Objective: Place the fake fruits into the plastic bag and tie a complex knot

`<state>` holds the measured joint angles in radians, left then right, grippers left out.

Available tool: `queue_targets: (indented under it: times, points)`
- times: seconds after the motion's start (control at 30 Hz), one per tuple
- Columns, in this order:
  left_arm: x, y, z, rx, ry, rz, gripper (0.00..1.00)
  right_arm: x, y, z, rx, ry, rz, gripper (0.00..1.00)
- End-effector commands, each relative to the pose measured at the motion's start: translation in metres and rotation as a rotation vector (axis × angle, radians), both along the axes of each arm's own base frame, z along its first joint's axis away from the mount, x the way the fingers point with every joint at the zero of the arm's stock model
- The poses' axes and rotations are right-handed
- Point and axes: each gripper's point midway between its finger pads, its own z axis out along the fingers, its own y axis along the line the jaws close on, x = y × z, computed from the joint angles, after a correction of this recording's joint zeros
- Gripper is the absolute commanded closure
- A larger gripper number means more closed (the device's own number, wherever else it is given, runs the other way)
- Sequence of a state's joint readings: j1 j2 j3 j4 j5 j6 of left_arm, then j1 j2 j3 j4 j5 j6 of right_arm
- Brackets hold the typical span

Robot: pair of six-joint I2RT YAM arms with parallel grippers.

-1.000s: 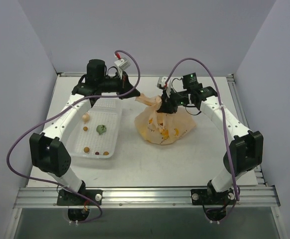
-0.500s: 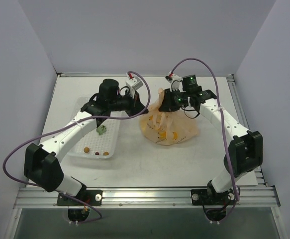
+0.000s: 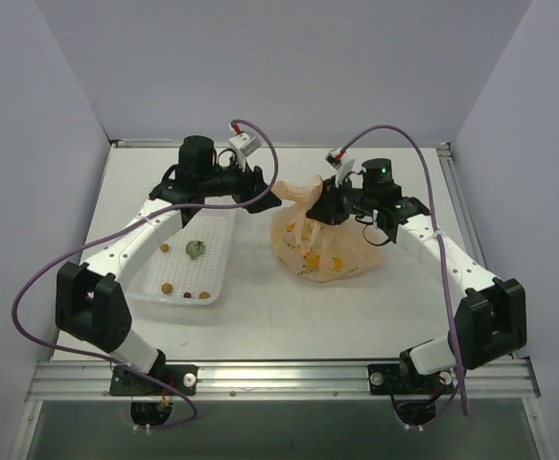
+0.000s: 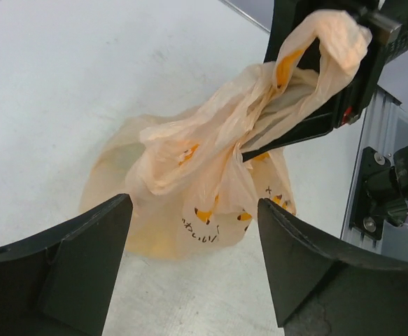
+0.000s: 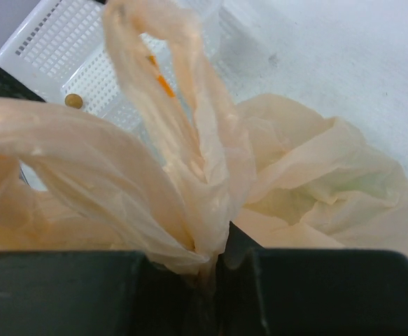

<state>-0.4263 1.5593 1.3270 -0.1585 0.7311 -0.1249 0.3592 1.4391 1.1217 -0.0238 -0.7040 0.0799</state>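
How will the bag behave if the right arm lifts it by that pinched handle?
Likely floppy: the plastic bag is thin and crumpled, its handle loop sagging past the right gripper. Probably bottom-heavy: its body bulges on the table. The film may stretch or slip in the pinch.

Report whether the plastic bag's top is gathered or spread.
Gathered: the thin peach-orange plastic bag has its handles bunched together, pinched in the shut right gripper.

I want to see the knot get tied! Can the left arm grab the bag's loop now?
Probably yes. The left gripper is open and faces the bag, with nothing between them. The right gripper pinches the bag's top and holds the loop up in the open.
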Motion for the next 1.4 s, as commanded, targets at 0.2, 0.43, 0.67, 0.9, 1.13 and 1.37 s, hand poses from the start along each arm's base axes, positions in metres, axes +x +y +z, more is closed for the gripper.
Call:
queue_targets:
  times: [0.2,0.43,0.67,0.9,1.13,1.37]
  points:
    - [-0.006,0.014,0.042,-0.034,-0.249,-0.272,0.02,-0.005,0.010,0.032,0.005,-0.279,0.207,1.00]
    - [-0.002,0.019,0.026,0.031,-0.315,-0.299,0.04,-0.020,0.014,0.030,-0.018,-0.345,0.323,1.00]
    - [-0.012,0.011,0.027,-0.024,-0.282,-0.388,0.11,-0.029,0.017,0.027,-0.044,-0.373,0.394,1.00]
    - [-0.010,0.007,0.026,-0.028,-0.284,-0.402,0.19,-0.040,0.019,0.022,-0.066,-0.390,0.456,1.00]
    - [-0.020,0.004,0.016,-0.034,-0.218,-0.454,0.60,-0.032,0.019,0.022,-0.066,-0.357,0.418,1.00]
    - [-0.029,-0.002,0.008,0.031,-0.138,-0.420,1.00,-0.013,0.020,0.028,-0.042,-0.288,0.283,1.00]
